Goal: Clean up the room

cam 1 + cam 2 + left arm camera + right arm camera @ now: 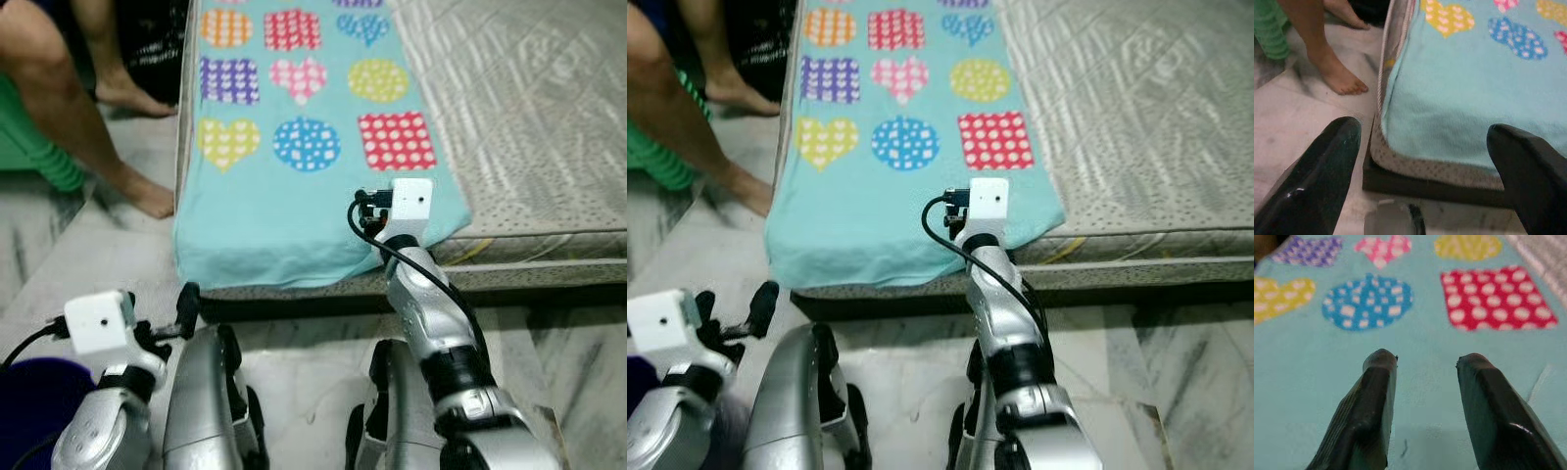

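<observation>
On the near end of the mattress (509, 117) lies the task's object, a turquoise blanket (294, 196) printed with dotted hearts, circles and squares; it is spread flat, and its front hem hangs over the mattress edge toward the robot, which leaves that hem as the most reachable part. The right gripper (1425, 364) is extended over this near portion, with its two black fingers (1376, 396) spread apart and nothing between them; in the right wrist view they point along the cloth toward the blue dotted circle and the red square, a pose that suggests preparation to pinch the fabric, though whether the tips touch it cannot be told. The left gripper (1425, 161) is held lower, near the left front corner of the mattress, and its fingers are likewise wide apart and empty, probably ready to take the hanging corner. On the marble floor (313, 382) to the left stand a person's bare feet (147, 196), beside a green object (29, 147). A dark purple bin (34, 401) sits at the robot's lower left.
</observation>
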Motion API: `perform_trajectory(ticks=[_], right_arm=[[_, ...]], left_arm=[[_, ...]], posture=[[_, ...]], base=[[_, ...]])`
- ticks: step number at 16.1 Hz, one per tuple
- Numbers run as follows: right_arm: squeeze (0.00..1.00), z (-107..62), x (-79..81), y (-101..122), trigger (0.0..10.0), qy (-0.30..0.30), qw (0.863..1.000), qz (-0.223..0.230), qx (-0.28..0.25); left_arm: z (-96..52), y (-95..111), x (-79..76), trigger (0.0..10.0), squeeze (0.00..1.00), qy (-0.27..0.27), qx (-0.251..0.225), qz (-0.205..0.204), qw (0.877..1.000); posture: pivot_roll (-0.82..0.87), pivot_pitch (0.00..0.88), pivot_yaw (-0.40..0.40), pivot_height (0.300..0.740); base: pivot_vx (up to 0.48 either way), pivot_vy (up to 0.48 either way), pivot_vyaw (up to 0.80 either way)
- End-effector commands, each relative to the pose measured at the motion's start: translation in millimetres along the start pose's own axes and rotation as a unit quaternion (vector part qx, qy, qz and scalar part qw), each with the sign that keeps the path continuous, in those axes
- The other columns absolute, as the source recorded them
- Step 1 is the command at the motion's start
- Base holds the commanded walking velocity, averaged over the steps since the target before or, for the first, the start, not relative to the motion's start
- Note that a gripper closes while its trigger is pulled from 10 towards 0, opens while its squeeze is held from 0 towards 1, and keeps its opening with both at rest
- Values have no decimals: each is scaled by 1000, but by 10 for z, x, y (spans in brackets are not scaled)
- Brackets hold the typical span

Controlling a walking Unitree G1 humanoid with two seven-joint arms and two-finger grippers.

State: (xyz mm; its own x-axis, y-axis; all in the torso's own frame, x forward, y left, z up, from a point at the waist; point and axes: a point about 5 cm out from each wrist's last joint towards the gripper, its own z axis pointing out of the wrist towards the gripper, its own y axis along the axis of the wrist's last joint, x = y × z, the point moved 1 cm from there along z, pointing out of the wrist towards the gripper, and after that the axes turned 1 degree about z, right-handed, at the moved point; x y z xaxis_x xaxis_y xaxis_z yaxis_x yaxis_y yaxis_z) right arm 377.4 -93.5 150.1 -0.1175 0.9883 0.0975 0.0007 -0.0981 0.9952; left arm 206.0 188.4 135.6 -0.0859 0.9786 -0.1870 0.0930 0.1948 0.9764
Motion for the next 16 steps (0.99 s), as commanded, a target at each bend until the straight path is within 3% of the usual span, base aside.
perform_trajectory(ticks=[1,4,7,16], right_arm=[[0,4,-46,-52,10000,-14,1000,-1,6],[0,97,-190,-26,10000,-56,998,-15,-2],[0,126,-274,5,10000,-72,997,-11,-10],[0,162,-519,134,10000,-137,989,-38,-49]], left_arm=[[-47,0,-12,10000,0,-3,7,1,1000],[-207,-3,-62,10000,0,-15,32,3,999],[-236,-3,-73,10000,0,-18,41,3,999],[-298,55,-86,10000,0,-17,52,5,999]], posture=[[160,369,-49,536],[186,404,-28,536],[192,418,-14,511],[214,430,-12,491]], base=[[0,0,0],[0,0,0],[0,0,0],[0,0,0]])
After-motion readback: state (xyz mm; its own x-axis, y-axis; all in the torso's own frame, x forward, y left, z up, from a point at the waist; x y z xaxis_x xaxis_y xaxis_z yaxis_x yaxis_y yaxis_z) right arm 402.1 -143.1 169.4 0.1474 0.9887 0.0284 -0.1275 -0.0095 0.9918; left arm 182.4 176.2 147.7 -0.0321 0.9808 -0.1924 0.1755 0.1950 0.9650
